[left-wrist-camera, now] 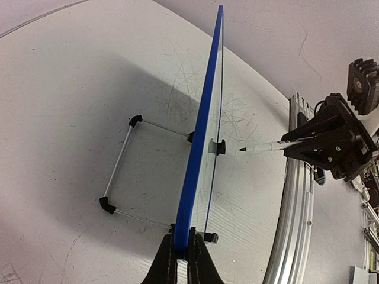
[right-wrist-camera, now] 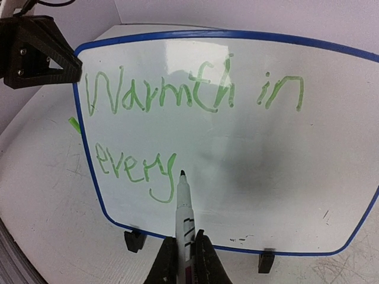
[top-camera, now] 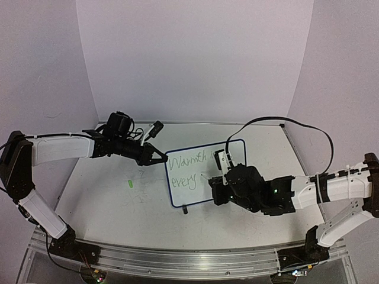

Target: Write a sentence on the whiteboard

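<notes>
The whiteboard [right-wrist-camera: 266, 165] stands upright on two black feet, blue-rimmed, in the middle of the table [top-camera: 195, 195]. Green words on it read "Warmth in" with "every" [right-wrist-camera: 133, 163] below. My left gripper [left-wrist-camera: 183, 245] is shut on the board's blue left edge [left-wrist-camera: 201, 130]; from above it sits at that edge [top-camera: 163, 157]. My right gripper [right-wrist-camera: 185, 239] is shut on a white marker [right-wrist-camera: 183, 201]. The marker's dark tip is just right of the "y" of "every", a little off the board face. The marker [left-wrist-camera: 266, 147] also shows side-on in the left wrist view.
A small green cap [top-camera: 129, 183] lies on the table left of the board. A wire stand [left-wrist-camera: 118, 171] with black corners props the board from behind. An aluminium rail [top-camera: 177, 257] runs along the near edge. White walls enclose the table.
</notes>
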